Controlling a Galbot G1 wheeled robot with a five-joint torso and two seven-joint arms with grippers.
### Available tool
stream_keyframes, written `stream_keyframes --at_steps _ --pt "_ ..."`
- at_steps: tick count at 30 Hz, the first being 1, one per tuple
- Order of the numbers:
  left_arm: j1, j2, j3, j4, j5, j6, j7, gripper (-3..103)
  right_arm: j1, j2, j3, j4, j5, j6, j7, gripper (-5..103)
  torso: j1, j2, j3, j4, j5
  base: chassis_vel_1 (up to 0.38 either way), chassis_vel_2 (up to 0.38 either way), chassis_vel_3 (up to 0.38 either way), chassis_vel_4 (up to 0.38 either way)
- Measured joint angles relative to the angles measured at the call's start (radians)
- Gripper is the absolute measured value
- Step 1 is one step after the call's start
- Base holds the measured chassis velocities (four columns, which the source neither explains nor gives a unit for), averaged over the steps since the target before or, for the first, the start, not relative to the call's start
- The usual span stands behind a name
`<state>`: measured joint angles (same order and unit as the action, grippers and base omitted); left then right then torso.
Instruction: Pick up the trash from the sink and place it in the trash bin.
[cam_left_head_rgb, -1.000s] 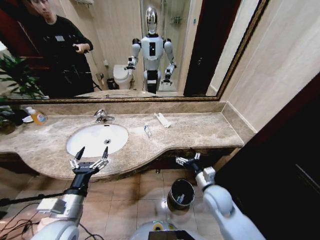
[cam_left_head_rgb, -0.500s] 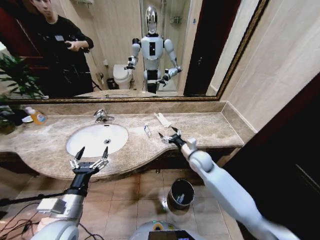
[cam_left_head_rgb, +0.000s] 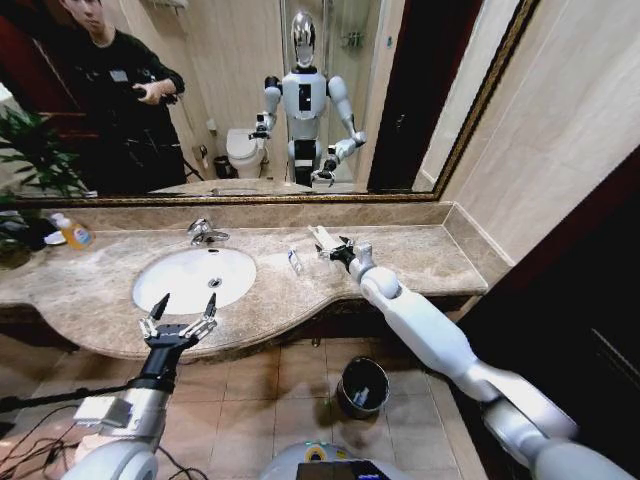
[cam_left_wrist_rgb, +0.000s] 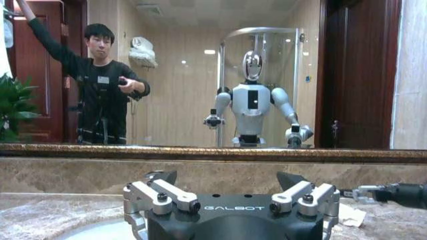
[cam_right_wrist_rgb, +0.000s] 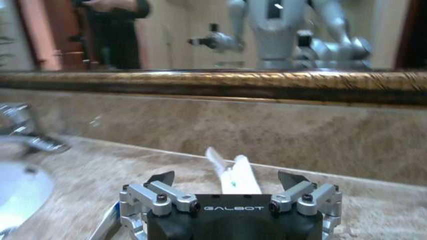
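Packets (cam_left_head_rgb: 323, 238) on bench (cam_left_head_rgb: 420, 262) looked light, flat, slippery; my right hand (cam_left_head_rgb: 331, 248) hovered released, edge pinch likely best; left hand (cam_left_head_rgb: 184, 312) idle, released.

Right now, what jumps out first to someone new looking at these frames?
The right arm stretched across the marble countertop, its right gripper open just short of the white packets near the mirror. Next, the left gripper, open at the counter's front edge before the white sink, and the dark trash bin on the floor below.
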<state>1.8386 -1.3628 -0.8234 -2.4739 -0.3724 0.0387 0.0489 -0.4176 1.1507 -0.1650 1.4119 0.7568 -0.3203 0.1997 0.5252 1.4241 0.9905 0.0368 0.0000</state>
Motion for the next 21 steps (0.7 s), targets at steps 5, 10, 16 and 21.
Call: stream_keyframes --at_steps 5,10,16,21 --pt "0.000 0.000 0.000 0.000 0.000 0.000 0.000 100 0.041 0.030 0.006 -0.048 0.086 -0.023 0.041 100 0.000 0.000 0.000 0.0001 -0.0001 0.000 0.000 0.000 0.000" --pt "0.000 0.000 0.000 0.000 0.000 0.000 0.000 100 0.068 0.062 0.012 -0.106 0.127 -0.039 0.069 100 0.000 0.000 0.000 0.0000 -0.0001 0.000 0.000 0.000 0.000" --pt "0.000 0.000 0.000 0.000 0.000 0.000 0.000 100 0.069 0.096 0.031 -0.169 0.111 -0.042 0.085 100 0.000 0.000 0.000 0.0001 -0.0001 0.000 0.000 0.000 0.000" --pt "0.000 0.000 0.000 0.000 0.000 0.000 0.000 100 0.066 0.098 0.039 -0.205 0.092 -0.038 0.077 100 0.000 0.000 0.000 0.0000 0.0000 0.000 0.000 0.000 0.000"
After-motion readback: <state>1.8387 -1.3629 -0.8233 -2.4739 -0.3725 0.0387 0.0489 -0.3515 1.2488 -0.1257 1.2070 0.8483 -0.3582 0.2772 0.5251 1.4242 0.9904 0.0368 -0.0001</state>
